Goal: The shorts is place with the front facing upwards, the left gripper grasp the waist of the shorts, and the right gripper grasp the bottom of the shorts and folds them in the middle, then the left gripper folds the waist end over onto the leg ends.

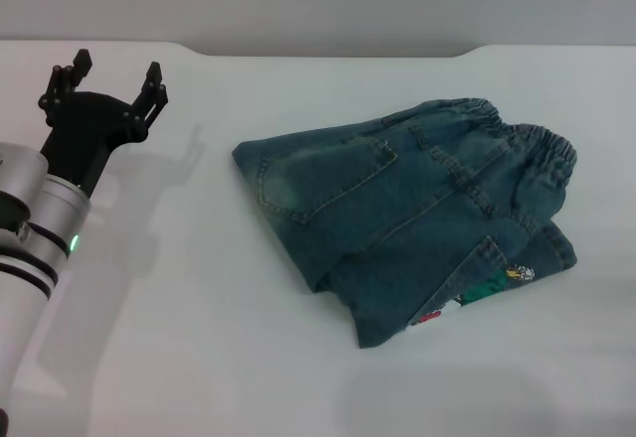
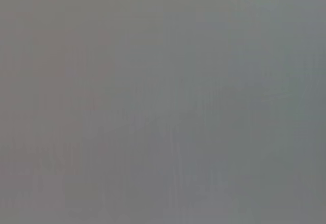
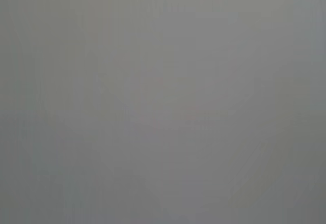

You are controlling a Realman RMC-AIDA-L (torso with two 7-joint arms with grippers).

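Nearest the camera, the silver-white left arm climbed in from seven o'clock, black bands and a green light on its sleeve. Its left gripper (image 1: 111, 87) hung at ten o'clock over the bare white table (image 1: 199, 358), prongs spread apart and holding nothing. The right gripper was nowhere in the head view, and both wrist views gave only blank grey.

Out past centre, at about three o'clock, lay the shorts (image 1: 407, 214), well apart from the claw. They were bunched into a rumpled wedge of blue-green denim, faded pale across the upper panel, with a stitched patch pocket on top. The leg ends (image 1: 467, 298) sat at the near corner, around five o'clock of the bundle, small colourful cartoon patches peeking from under the fold. The waist (image 1: 517, 139) ran along the far right edge at two o'clock, ruched and puckered.

By the look of it the folding was still to be done. Denim like this should be soft but weighty, holding a crease and not slippery. The gathered waistband looked the thickest, surest place to pinch; the layered hems could slide apart if only the top layer was caught.
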